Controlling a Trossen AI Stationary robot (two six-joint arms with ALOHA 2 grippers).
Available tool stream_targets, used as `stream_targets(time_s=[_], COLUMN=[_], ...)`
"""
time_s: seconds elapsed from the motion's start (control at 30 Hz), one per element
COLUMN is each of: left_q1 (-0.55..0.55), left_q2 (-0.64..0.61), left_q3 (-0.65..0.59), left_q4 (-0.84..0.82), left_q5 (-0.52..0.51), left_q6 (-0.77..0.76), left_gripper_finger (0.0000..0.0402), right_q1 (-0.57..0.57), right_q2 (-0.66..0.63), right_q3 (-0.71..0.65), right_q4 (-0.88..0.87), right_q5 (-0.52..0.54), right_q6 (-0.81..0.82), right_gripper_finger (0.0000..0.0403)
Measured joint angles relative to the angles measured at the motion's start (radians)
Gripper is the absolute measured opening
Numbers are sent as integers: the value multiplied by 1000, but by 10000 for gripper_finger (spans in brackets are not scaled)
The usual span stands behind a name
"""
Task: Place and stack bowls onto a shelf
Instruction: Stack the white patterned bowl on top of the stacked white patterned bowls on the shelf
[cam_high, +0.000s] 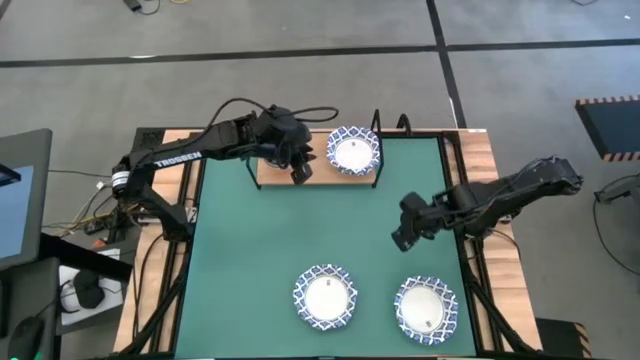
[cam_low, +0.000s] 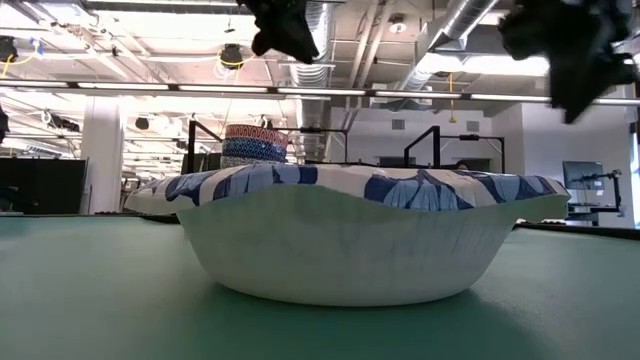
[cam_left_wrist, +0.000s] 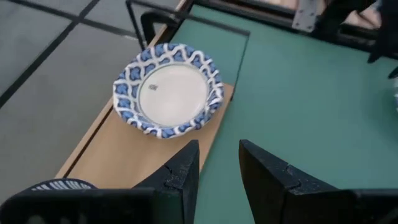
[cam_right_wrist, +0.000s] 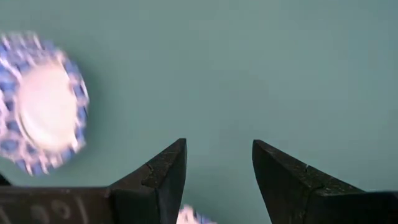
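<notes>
A white bowl with a blue patterned rim (cam_high: 353, 152) (cam_left_wrist: 168, 89) sits on the right end of the light-wood shelf (cam_high: 272, 177) (cam_left_wrist: 118, 149). A stack of small bowls (cam_low: 255, 145), the dark-blue striped one (cam_left_wrist: 59, 185) on top, stands on the shelf's left part and is hidden under my left arm in the high view. Two more white bowls (cam_high: 325, 296) (cam_high: 426, 309) rest on the green mat near its near edge. My left gripper (cam_high: 300, 170) (cam_left_wrist: 217, 162) hovers slightly open over the shelf's front edge. My right gripper (cam_high: 405, 235) (cam_right_wrist: 217, 162) is open above the mat, right of centre.
The shelf's black wire posts (cam_high: 377, 125) rise at its right end beside the white bowl. The green mat (cam_high: 300, 230) is bare between the shelf and the near bowls. One near bowl (cam_low: 360, 235) fills the low view.
</notes>
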Motion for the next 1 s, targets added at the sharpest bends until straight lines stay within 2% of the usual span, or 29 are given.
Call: stream_targets(time_s=[0.33, 0.73, 1.0], left_q1=[-69, -166, -202], left_q2=[-52, -40, -40], left_q3=[0, -33, -33], left_q4=[-84, -127, -129], left_q5=[-49, -68, -71], left_q6=[-3, -26, -49], left_gripper_finger=[98, 98, 98], right_q1=[158, 280, 314], right_q2=[87, 212, 345], right_q3=[-94, -98, -143], right_q4=[19, 86, 165], right_q5=[-204, -247, -279], right_q6=[43, -166, -215], right_gripper_finger=[207, 207, 202])
